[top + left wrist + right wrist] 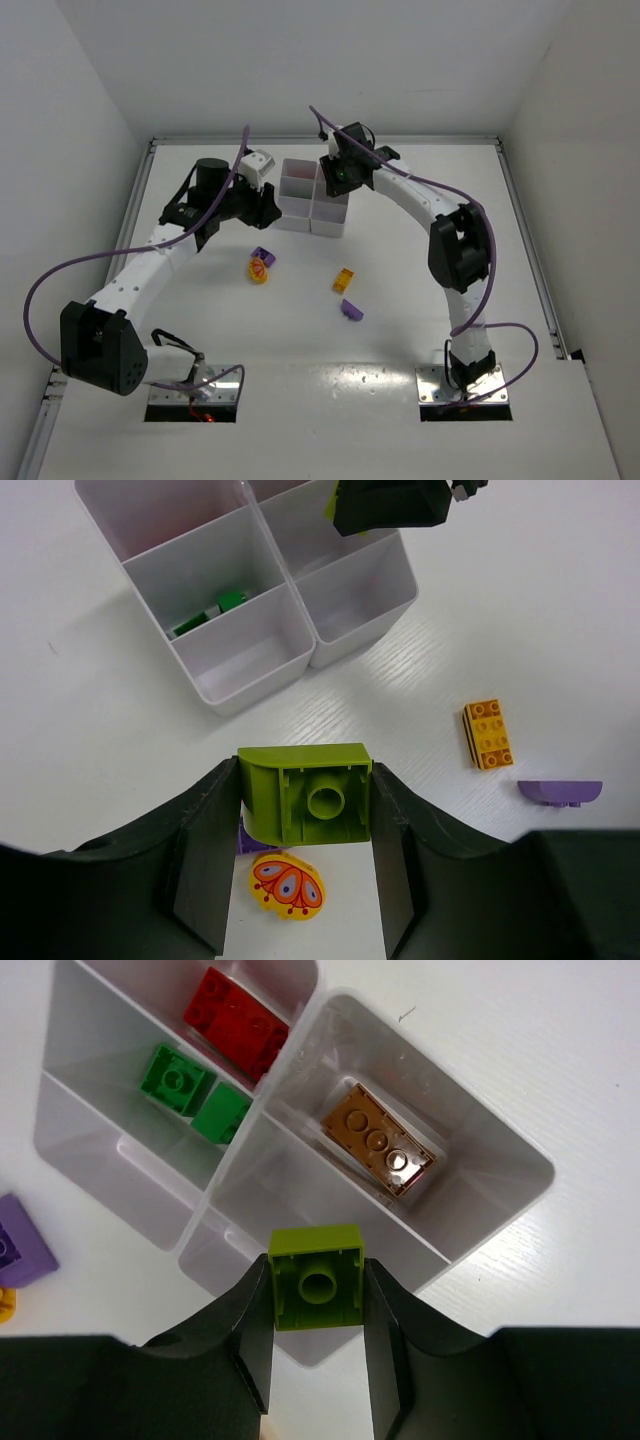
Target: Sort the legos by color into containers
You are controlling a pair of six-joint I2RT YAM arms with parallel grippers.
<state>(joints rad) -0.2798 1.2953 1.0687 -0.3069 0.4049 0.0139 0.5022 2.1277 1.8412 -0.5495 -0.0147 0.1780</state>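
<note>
**Tabletop**: white, carrying all items below.

**Containers**: white six-compartment tray, far centre.
- Left column: one red brick in one compartment. Two green bricks in the compartment next to it.
- Right column: one orange-brown brick lying flat in one compartment.

**Left gripper**: clenched on a lime-green curved brick, hollow underside facing the wrist camera. It hovers above the tabletop, just left of and nearer than the tray.

**Right gripper**: clenched on a small lime-green square brick, hanging over the tray's right column.

**Loose legos, near side of the tray**
- Yellow patterned piece, with a purple brick touching it on its far side.
- Orange brick, to their right.
- Purple curved piece, just nearer than the orange brick.
</note>
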